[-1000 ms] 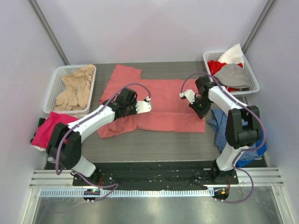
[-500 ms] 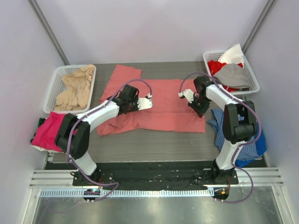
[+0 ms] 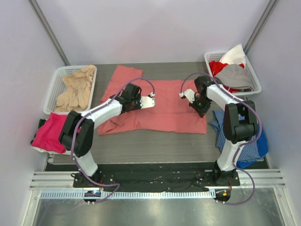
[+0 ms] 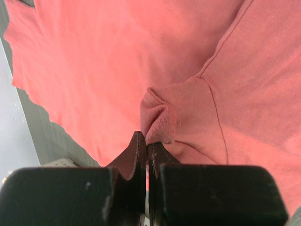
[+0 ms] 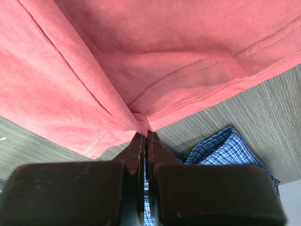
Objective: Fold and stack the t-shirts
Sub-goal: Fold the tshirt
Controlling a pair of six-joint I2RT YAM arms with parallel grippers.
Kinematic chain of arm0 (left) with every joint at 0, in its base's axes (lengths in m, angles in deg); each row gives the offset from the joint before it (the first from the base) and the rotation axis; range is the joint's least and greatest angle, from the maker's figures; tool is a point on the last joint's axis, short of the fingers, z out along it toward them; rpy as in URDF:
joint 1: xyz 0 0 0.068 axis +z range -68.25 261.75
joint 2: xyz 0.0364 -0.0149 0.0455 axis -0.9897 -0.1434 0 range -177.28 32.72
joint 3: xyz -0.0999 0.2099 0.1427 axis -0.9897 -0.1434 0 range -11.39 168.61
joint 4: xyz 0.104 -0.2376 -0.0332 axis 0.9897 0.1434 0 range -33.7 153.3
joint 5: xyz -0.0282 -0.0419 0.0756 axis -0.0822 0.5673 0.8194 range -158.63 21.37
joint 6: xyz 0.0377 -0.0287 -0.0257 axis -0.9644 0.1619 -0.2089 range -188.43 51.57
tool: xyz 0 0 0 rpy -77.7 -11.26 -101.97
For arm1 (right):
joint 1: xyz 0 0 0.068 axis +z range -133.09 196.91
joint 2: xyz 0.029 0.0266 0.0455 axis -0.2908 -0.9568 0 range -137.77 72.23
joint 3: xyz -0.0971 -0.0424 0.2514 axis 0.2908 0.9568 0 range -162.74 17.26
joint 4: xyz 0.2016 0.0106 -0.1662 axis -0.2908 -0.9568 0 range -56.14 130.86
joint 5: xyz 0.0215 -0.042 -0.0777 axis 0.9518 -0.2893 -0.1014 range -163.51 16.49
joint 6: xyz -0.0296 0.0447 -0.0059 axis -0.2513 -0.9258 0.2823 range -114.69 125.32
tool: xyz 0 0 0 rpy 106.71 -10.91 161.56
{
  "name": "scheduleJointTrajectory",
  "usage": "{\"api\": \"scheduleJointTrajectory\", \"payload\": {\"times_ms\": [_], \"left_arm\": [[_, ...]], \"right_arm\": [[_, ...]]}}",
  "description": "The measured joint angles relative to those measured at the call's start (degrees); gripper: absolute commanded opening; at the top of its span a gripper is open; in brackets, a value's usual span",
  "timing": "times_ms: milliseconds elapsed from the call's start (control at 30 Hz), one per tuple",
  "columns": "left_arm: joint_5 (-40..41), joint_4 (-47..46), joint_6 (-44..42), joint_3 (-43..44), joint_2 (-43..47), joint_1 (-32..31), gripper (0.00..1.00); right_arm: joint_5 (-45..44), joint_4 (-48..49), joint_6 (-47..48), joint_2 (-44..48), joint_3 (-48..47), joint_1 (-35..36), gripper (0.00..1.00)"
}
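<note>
Left basket (image 3: 60, 71) of beige t-shirts (image 3: 77, 89), right basket (image 3: 209, 56) of seemingly red-and-grey shirts (image 3: 235, 76)

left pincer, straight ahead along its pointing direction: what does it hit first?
The salmon-red t-shirt: the left pincer is shut on a bunched fold of it, and more of the same cloth lies right ahead. Depth beyond is unclear.

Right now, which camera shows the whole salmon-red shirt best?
The top external view: the salmon-red shirt lies spread, nearly all of it showing. The left wrist view shows only part of it, with a bunched bit pinched in the left end effector; the right wrist view, only another part, with a bit pinched in the right end effector.
</note>
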Motion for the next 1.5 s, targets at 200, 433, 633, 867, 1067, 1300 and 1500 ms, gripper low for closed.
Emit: {"api": "scheduleJointTrajectory", "payload": {"times_ms": [200,433,633,867,1067,1300,1500], "left_arm": [[0.1,-0.1,-1.0,2.6,-2.8,0.2,0.0],[0.1,-0.6,-1.3,4.5,-3.7,0.6,0.0],[0.2,-0.7,-2.3,4.4,-3.7,0.8,0.0],[0.4,-0.9,-3.0,4.0,-3.7,0.8,0.0],[0.4,-0.9,-3.1,3.9,-3.7,0.8,0.0],[0.4,-1.0,-3.1,3.8,-4.0,0.8,0.22],[2.4,-4.0,-2.8,3.8,-5.7,0.8,0.48]], "right_arm": [[-0.2,0.1,0.2,-0.2,0.0,0.0,0.01],[-1.6,0.2,0.3,-0.2,0.0,0.0,0.01],[-1.9,0.3,0.4,-0.2,-0.9,-0.1,0.01],[-2.1,0.3,0.4,-0.9,-1.8,-0.2,0.01],[-2.3,0.3,0.4,-1.8,-2.1,-0.2,0.07],[-3.1,0.8,0.2,-1.9,-2.3,-0.2,0.28],[-3.5,1.1,0.2,-1.9,-2.3,-0.2,0.28]]}}
